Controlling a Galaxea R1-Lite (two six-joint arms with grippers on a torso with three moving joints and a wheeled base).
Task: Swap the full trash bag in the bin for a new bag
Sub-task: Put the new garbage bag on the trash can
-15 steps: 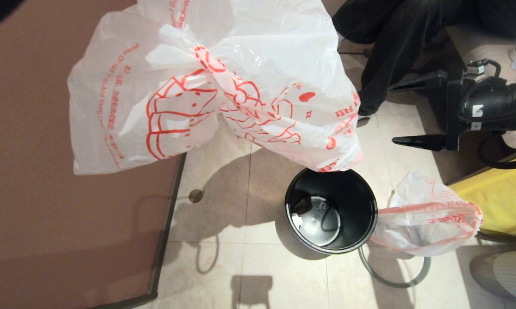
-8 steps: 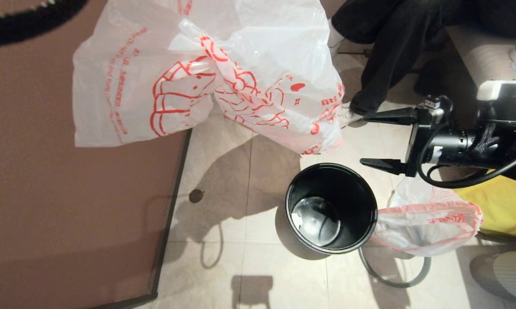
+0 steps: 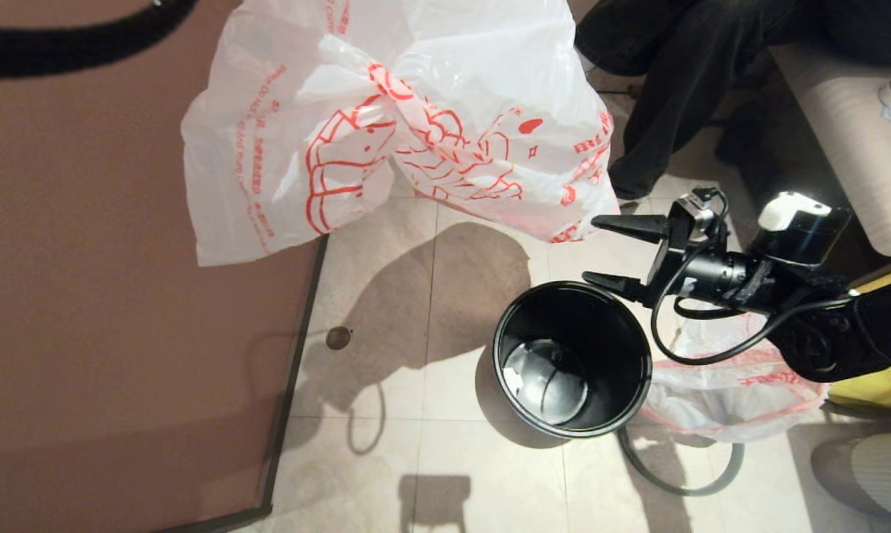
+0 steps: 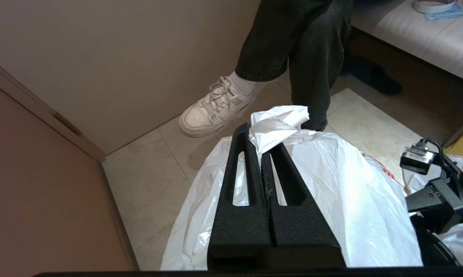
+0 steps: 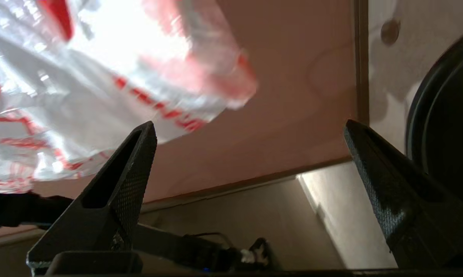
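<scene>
Showing two bags (image 3: 415, 126) (image 3: 726, 385), one bin (image 3: 571, 359), two hands (image 4: 260, 154) (image 3: 601, 248).

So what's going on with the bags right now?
The left hand is shut on the new bag, holding it in the air beyond the bin, which has no bag in it. The right hand is open beside the hanging bag's lower corner, touching nothing. The full trash bag sits on the floor against the bin's right side.

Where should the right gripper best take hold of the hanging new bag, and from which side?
Probably its lowest corner nearest the right gripper: the new bag hangs from the left gripper, so that edge dangles free above the bin. Approach from the robot's right.
</scene>
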